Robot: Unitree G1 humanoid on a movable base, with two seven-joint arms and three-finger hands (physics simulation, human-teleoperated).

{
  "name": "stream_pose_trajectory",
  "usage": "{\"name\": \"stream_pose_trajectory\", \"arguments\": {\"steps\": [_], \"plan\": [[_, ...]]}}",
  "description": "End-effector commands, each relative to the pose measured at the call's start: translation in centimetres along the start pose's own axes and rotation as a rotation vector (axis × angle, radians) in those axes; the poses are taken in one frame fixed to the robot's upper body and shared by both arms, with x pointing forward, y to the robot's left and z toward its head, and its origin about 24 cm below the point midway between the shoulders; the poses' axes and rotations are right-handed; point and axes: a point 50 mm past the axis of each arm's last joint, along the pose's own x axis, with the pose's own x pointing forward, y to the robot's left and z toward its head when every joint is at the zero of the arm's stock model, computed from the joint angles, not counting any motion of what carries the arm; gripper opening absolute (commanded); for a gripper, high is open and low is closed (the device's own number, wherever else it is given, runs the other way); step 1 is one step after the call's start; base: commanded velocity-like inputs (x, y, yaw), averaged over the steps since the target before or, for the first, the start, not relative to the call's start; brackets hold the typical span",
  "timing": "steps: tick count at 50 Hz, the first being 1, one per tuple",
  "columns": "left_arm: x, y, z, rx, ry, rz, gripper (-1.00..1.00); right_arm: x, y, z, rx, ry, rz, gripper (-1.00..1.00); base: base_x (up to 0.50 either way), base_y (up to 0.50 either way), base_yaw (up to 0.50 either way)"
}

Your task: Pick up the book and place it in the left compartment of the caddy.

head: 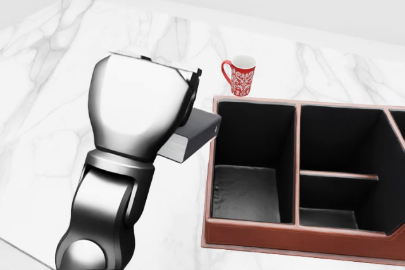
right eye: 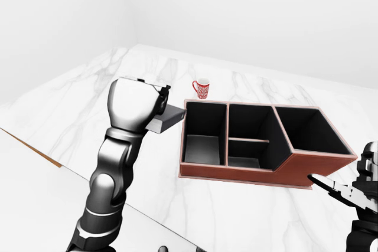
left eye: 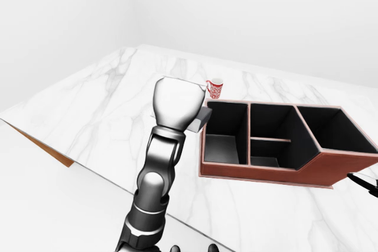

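book (head: 193, 134) beside caddy (head: 253, 230) rim

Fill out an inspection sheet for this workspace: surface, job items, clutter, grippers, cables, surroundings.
Surface: white marble counter, wood edge showing at left in the left-eye view.
Job's things: grey book held off the counter, its end at the caddy's left wall; brown caddy, left compartment holds nothing.
Clutter: red patterned mug above the caddy in the head view.
Grippers: left hand closed on the book; right hand low at right, fingers unclear.
Cables: nothing seen.
Surroundings: plain white walls.
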Motion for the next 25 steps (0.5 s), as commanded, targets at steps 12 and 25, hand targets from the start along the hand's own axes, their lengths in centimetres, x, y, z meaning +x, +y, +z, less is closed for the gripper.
{"name": "stream_pose_trajectory", "arguments": {"steps": [12,25], "plan": [[-1.7,2.0,3.5,-0.022,-0.116,0.100,-1.00,0.0,0.0,0.0,-0.001,-0.001,0.003,1.00,0.00,0.00,0.00],[-3.1,2.1,5.3,0.050,-0.172,0.128,-1.00,0.0,0.0,0.0,-0.001,-0.002,-0.001,1.00,0.00,0.00,0.00]]}}
